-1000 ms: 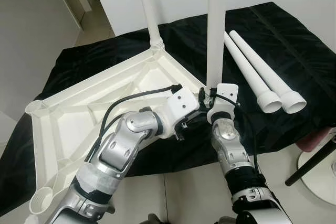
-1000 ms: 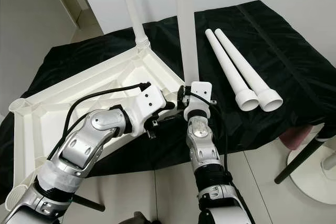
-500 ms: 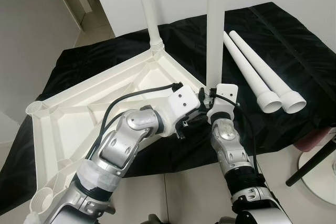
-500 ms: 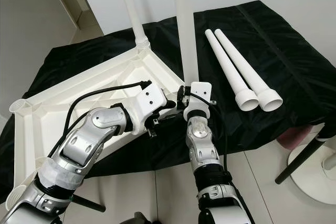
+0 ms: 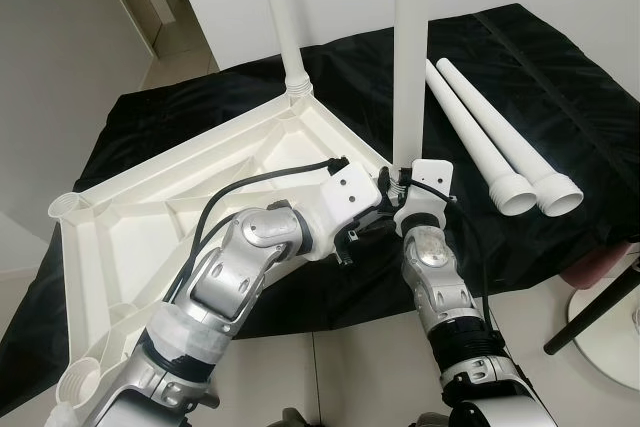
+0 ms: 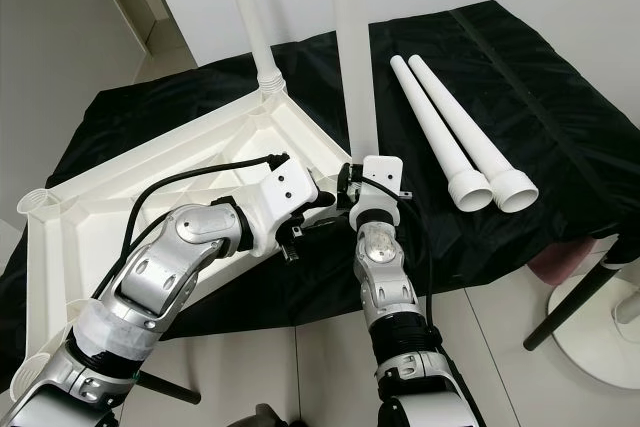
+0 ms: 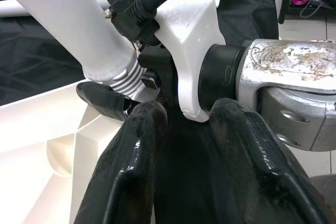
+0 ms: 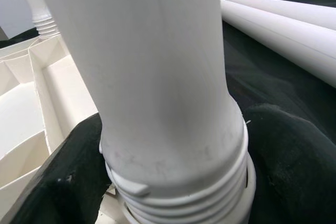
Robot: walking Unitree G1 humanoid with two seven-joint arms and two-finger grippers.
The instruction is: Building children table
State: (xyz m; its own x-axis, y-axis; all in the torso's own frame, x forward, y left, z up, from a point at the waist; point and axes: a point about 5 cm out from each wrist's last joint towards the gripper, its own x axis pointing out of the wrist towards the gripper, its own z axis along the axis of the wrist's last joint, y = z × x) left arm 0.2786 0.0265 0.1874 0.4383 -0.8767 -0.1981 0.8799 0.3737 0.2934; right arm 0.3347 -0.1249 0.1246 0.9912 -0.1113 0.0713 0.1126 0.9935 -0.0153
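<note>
Right gripper (image 8: 173, 182): black fingers (image 8: 58, 192) closed around the threaded lower end of an upright white leg (image 5: 411, 47), one finger on either side, both pressed to the plastic. The leg stands vertical at the near right corner of the tabletop (image 5: 180, 207), its ribbed base at the corner socket; whether the thread is fully seated cannot be told.

Left gripper (image 7: 181, 129): the 2 fingers (image 7: 134, 156) sit slightly parted with nothing between them, tips up against the right arm's white wrist housing (image 7: 191, 35), just beside the leg's base. In the head views the left forearm crosses in from the left, its wrist meeting the right wrist (image 5: 425, 202) at that corner.

Tabletop: white moulded plastic, lying upside down with ribs showing, on a black cloth (image 5: 560, 97). A 2nd leg (image 5: 283, 17) stands upright in the far corner socket. The 2 near-left corner sockets (image 5: 68, 209) are open.

2 loose legs (image 5: 485, 132) lie side by side on the cloth, right of the tabletop, touching each other, flared ends toward the robot.

Light floor beyond the cloth's edge; a round white base (image 5: 610, 332) at the right.
</note>
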